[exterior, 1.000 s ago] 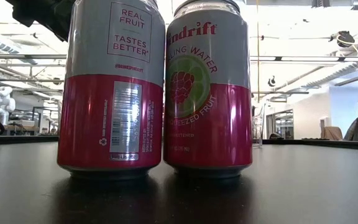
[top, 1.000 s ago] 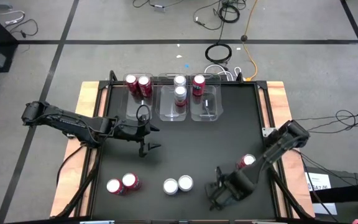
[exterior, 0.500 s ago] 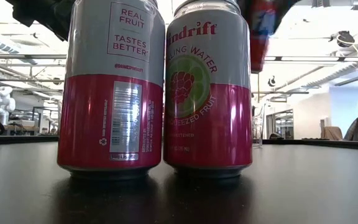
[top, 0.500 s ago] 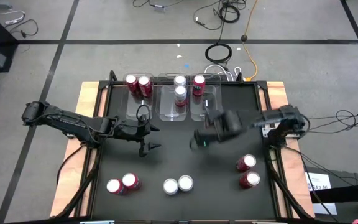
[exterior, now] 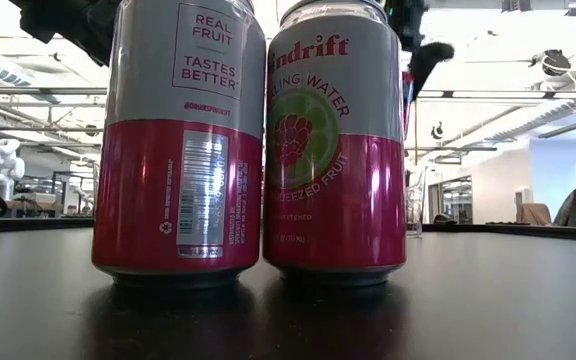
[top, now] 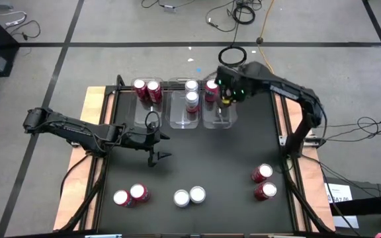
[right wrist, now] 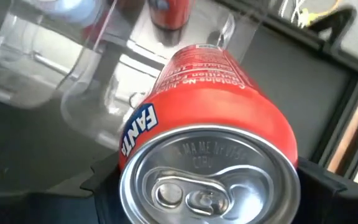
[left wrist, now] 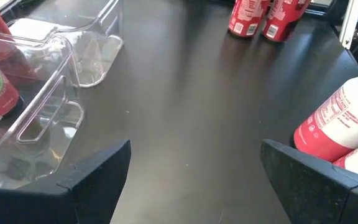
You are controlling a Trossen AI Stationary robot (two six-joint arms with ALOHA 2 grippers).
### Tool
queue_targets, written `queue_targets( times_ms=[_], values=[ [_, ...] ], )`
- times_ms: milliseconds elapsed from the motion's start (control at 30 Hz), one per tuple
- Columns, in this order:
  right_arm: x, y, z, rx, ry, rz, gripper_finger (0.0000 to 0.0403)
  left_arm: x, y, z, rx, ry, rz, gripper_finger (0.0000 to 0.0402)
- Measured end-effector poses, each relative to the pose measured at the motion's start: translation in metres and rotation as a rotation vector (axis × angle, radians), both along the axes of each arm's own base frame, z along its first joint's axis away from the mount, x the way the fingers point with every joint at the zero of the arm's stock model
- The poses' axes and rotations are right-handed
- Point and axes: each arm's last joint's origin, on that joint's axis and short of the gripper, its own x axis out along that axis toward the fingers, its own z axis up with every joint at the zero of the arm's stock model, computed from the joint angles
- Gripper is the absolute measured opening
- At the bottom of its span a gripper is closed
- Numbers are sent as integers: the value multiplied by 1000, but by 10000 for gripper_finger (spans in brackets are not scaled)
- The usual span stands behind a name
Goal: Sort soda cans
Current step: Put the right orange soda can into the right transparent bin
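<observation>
R gripper (top: 226, 92) clamped on red Fanta can (right wrist: 209, 134), over rightmost bin (top: 218, 118)

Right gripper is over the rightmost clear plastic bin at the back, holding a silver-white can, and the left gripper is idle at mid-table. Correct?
Not quite: the can is orange-red, not silver-white. The right wrist view shows the right gripper shut on an orange-red Fanta can with a silver top, above the rightmost clear plastic bin. The rest holds: the left gripper sits open at mid-table.
</observation>
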Motion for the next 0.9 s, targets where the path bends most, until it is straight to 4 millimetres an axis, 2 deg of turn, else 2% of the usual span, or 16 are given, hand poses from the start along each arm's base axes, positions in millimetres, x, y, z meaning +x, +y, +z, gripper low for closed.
queue_targets(
  times_ms=[200,367,633,900],
  values=[
    [9,-57,-29,45,16,82,293,0,0,0,0,0,0,367],
    [11,-91,-63,130,97,109,293,0,0,0,0,0,0,367],
    [10,-130,-98,193,109,143,293,0,0,0,0,0,0,367],
    [8,-146,-109,134,42,141,293,0,0,0,-1,1,0,367]
  ],
)
